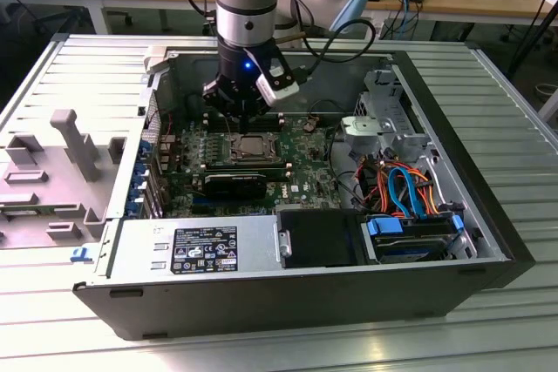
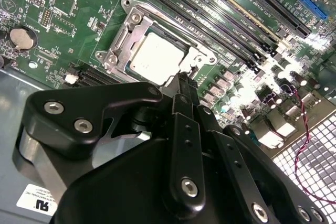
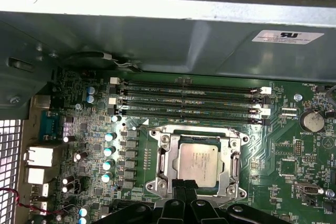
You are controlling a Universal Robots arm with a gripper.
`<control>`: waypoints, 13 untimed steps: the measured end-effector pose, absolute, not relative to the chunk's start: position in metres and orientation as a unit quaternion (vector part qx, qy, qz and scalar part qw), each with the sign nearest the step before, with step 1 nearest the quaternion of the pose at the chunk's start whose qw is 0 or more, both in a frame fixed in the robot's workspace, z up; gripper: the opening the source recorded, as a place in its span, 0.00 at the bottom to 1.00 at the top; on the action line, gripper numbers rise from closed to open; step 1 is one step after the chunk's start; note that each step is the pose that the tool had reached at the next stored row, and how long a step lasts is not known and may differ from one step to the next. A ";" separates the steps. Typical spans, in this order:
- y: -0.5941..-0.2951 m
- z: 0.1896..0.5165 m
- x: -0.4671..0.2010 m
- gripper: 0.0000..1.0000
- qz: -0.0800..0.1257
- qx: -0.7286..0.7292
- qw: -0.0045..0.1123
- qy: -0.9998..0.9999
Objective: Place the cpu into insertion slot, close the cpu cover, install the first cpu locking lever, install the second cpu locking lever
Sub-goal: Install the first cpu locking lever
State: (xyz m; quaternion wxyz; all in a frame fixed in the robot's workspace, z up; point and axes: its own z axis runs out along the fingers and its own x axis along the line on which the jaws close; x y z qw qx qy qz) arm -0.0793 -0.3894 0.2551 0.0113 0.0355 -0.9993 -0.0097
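Cpu [image 3: 198, 164] seated flat in insertion slot [image 3: 157, 169] on the green motherboard [image 3: 294, 156], cpu cover [image 2: 202, 56] lying closed around it, metal top showing through the window in both wrist views. Gripper [image 2: 183, 78] poised just beside the socket edge, fingers pinched together, nothing between them. In the exterior view, hanging over the socket inside the open computer case [image 1: 261, 302].

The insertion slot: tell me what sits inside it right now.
The cpu lies flat inside the insertion slot, its silvery top showing through the cpu cover in both wrist views. The socket's contacts underneath are covered by the chip. The gripper hovers at the slot's edge.
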 end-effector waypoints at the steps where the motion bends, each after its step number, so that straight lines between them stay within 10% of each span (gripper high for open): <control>1: -0.389 0.255 -0.080 0.11 -0.010 0.035 0.011 -0.999; 13: -0.389 0.255 -0.085 0.11 -0.010 0.035 0.011 -0.999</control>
